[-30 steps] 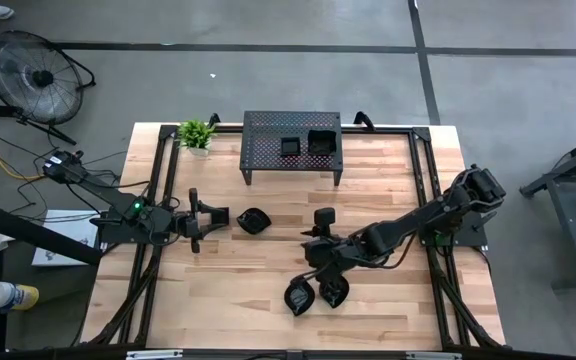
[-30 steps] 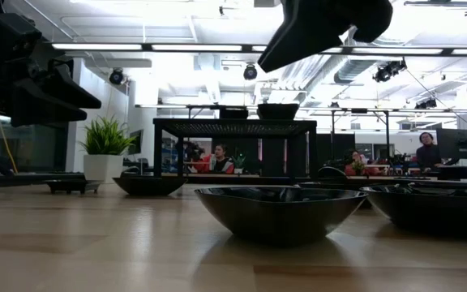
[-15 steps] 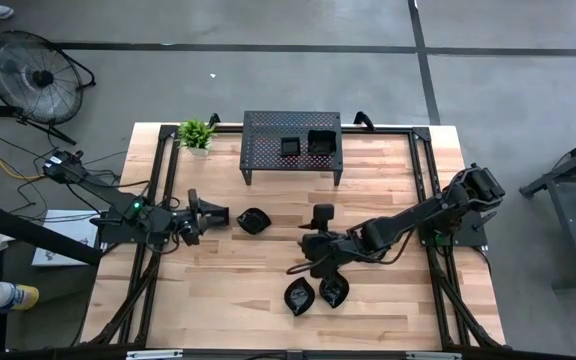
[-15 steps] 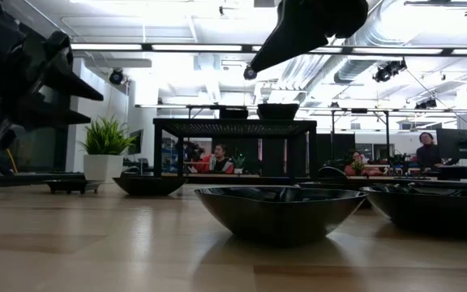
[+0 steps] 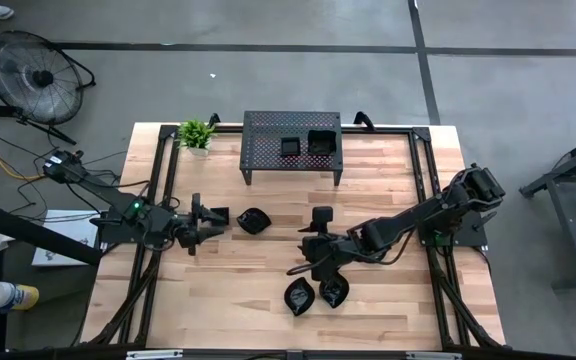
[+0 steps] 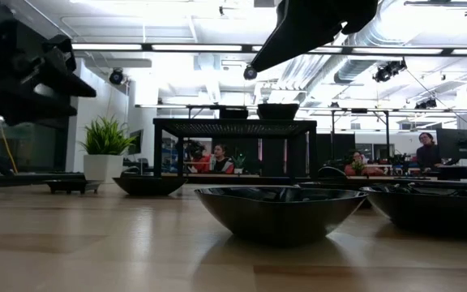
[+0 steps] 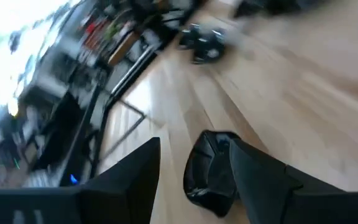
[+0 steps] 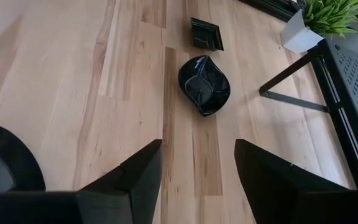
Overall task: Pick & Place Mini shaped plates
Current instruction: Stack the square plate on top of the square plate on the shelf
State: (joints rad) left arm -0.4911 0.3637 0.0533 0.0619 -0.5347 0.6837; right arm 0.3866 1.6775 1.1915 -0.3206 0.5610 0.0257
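Several mini shaped plates, glossy black, are in view. A leaf-shaped one (image 5: pixel 253 220) (image 8: pixel 204 84) lies on the table between my two grippers. A square one (image 8: pixel 206 33) lies beyond it, near my left gripper. Two more (image 5: pixel 299 296) (image 5: pixel 334 291) lie near the front edge, and two (image 5: pixel 290 147) (image 5: pixel 321 141) rest on the black perforated stand (image 5: pixel 268 125). My left gripper (image 5: pixel 211 222) (image 7: pixel 194 186) is open, pointing at the leaf-shaped plate (image 7: pixel 210 171) from the left, apart from it. My right gripper (image 5: pixel 300 262) (image 8: pixel 197 186) hovers open above bare wood.
A potted plant (image 5: pixel 196 133) stands at the far left corner beside the stand. Black frame rails (image 5: pixel 158 190) run along both table sides. Bare wood (image 5: pixel 218 290) lies at the near left. People sit in the room behind (image 6: pixel 217 156).
My left gripper has rolled about its own axis while staying in place near the leaf-shaped plate. My right gripper has opened wider and kept its place above the table. No plate has moved.
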